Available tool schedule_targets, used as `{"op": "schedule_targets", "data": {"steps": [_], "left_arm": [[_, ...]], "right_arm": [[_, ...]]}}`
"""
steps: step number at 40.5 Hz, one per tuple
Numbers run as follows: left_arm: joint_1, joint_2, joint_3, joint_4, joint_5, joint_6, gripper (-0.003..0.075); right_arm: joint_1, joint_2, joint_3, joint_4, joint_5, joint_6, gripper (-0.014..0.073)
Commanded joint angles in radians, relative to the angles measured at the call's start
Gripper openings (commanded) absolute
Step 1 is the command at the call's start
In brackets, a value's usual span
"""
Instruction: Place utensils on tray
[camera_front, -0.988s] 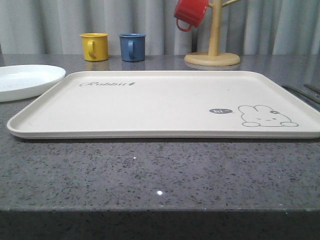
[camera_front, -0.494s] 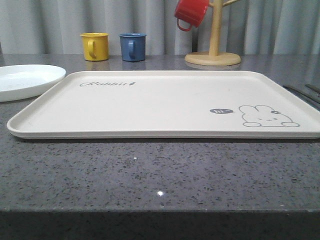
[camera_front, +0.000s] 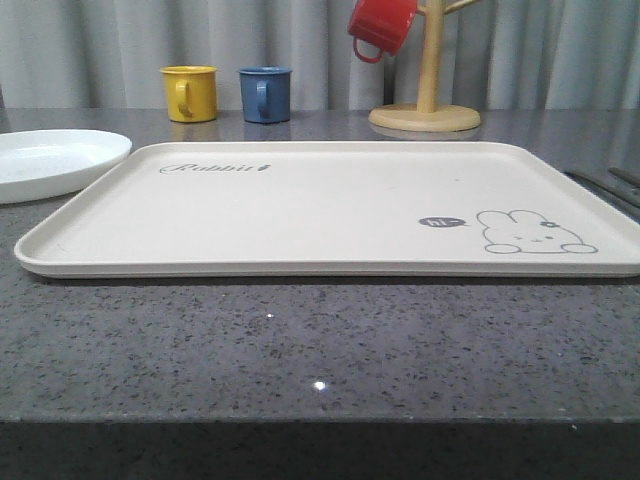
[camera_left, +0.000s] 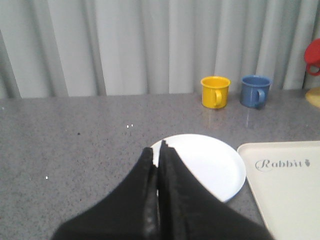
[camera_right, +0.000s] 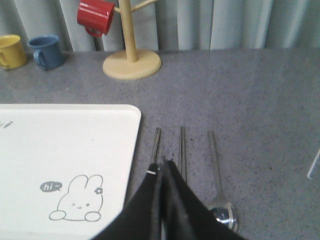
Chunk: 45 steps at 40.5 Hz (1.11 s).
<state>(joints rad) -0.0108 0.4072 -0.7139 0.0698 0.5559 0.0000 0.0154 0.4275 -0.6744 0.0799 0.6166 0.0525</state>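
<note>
The cream tray (camera_front: 330, 205) with its rabbit drawing lies in the middle of the grey counter with nothing on it. The white plate (camera_front: 50, 160) sits on the counter just left of the tray. In the right wrist view, a fork handle (camera_right: 156, 142), flat chopsticks (camera_right: 182, 150) and a spoon (camera_right: 217, 175) lie side by side on the counter, right of the tray edge (camera_right: 132, 145). My right gripper (camera_right: 163, 164) hovers shut above the fork and chopsticks, holding nothing. My left gripper (camera_left: 159, 150) is shut and empty above the near rim of the plate (camera_left: 210, 162).
A yellow mug (camera_front: 190, 93) and a blue mug (camera_front: 265, 94) stand at the back behind the tray. A wooden mug tree (camera_front: 425, 110) with a red mug (camera_front: 380, 27) hanging on it stands at the back right. Grey curtains close off the rear.
</note>
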Motion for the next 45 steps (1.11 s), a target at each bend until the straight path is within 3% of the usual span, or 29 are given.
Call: {"op": "schedule_targets", "data": {"steps": [1,15,18,22,24,26,31,33,37,45], "left_arm": [[0.002,0.056,-0.022,-0.003,-0.058,-0.011,-0.0020],[0.002,0.149,0.008,-0.003,-0.058,-0.011,-0.0020],[0.002,0.152,0.008,0.006,-0.058,-0.011,-0.0020],[0.002,0.152,0.008,0.009,-0.060,-0.011,-0.0013],[0.002,0.152,0.008,0.016,-0.064,-0.011,0.0021],[0.002,0.152,0.008,0.028,-0.066,-0.011,0.0104],[0.002,0.152,0.008,0.028,-0.068,-0.011,0.0395],[0.002,0.155,0.008,0.028,-0.068,-0.011,0.0461],[0.002,0.189,-0.025,0.052,-0.008,-0.011,0.0473],[0.002,0.400,-0.209,0.100,0.239,-0.011,0.0473]], "right_arm": [[-0.005,0.068,-0.032,0.005,-0.041,-0.004,-0.0067],[-0.005,0.183,-0.022,-0.039,-0.020,-0.005,-0.0055],[-0.005,0.193,-0.022,-0.061,-0.018,-0.006,0.0030],[-0.005,0.193,-0.022,-0.073,-0.010,-0.006,0.0292],[-0.005,0.193,-0.022,-0.073,-0.010,-0.006,0.0405],[-0.005,0.193,-0.022,-0.073,-0.004,-0.006,0.0469],[-0.005,0.193,-0.022,-0.073,-0.002,-0.006,0.0477],[-0.005,0.193,-0.022,-0.073,-0.002,-0.006,0.0477],[-0.005,0.193,-0.022,-0.073,-0.002,-0.006,0.0477],[-0.005,0.193,-0.022,-0.073,-0.002,-0.006,0.0477]]}}
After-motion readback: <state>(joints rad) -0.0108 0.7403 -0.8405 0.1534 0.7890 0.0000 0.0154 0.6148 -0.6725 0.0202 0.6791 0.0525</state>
